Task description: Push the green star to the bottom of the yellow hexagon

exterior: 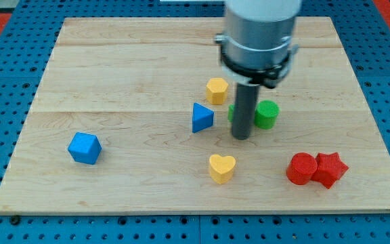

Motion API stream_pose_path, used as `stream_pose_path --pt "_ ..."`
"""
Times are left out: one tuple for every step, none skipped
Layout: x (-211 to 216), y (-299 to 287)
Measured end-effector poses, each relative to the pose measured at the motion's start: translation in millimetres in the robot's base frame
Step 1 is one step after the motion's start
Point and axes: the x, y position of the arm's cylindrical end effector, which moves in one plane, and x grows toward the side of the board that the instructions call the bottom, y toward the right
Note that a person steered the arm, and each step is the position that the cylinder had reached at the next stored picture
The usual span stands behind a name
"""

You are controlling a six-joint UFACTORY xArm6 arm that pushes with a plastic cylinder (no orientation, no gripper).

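- Blue block (84, 148): view's left, well apart from the rest.
- Blue triangle (202, 117): centre, just left of my rod.
- Yellow hexagon (217, 90): above the triangle.
- Yellow heart (222, 168): below.
- My tip (242, 137): bare rod end, holding nothing, just below the green pieces.
- Green star (231, 112): mostly hidden behind my rod, below-right of the hexagon.
- Green cylinder (267, 114): right of the rod.
- Red cylinder (301, 169) and red star (330, 169): touching, lower right.
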Motion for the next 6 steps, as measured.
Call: stream_pose_path --pt "-14 35" --pt "-42 62" --pt "-70 68" --pt "-33 82" --pt "-24 41" --pt "2 11"
